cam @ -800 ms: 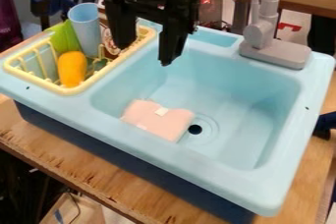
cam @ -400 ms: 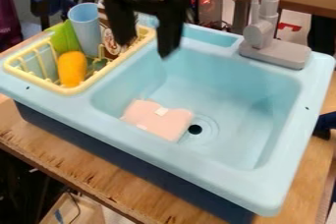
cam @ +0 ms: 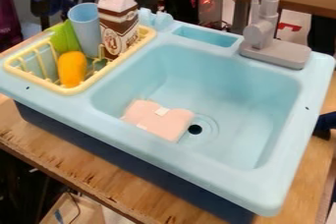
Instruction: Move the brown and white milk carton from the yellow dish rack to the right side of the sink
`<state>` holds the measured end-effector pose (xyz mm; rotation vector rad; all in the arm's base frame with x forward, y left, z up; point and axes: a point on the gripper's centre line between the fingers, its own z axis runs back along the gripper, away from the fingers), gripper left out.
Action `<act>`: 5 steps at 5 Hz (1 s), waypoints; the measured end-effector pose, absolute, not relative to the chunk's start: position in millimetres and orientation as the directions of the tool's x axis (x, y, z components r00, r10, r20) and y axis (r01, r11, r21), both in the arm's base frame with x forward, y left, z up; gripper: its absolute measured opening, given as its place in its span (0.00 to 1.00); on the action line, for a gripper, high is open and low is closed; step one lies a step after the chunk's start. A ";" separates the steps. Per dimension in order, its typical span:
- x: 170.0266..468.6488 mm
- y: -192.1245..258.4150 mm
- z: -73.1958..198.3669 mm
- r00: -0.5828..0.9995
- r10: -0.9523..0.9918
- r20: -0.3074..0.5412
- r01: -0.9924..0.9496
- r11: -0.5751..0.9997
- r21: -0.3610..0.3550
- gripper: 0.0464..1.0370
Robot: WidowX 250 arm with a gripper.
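I have my end effector (cam: 125, 0) at the top edge, spread wide and holding nothing, near the brown-and-white carton (cam: 119, 30) standing in the yellow basket (cam: 68, 90) (pink piece (cam: 156, 121) down in the sink (cam: 230, 80)).

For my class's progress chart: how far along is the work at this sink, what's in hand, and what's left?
Seemingly done: the carton stands in the yellow rack, alongside the blue cup and an orange item. In hand: apparently nothing; the gripper is up by the carton's top. Possibly left: the pink piece lies in the basin, beside the drain.
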<state>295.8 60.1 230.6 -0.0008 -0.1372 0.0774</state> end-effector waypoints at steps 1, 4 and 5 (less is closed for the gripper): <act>311.8 75.0 239.8 0.990 0.061 0.128 -0.068 0.996 0.051 0.96; 330.5 106.4 231.6 0.995 0.085 0.044 -0.088 0.994 0.060 0.96; 333.4 113.7 227.2 0.995 0.100 0.027 -0.101 0.993 0.058 0.96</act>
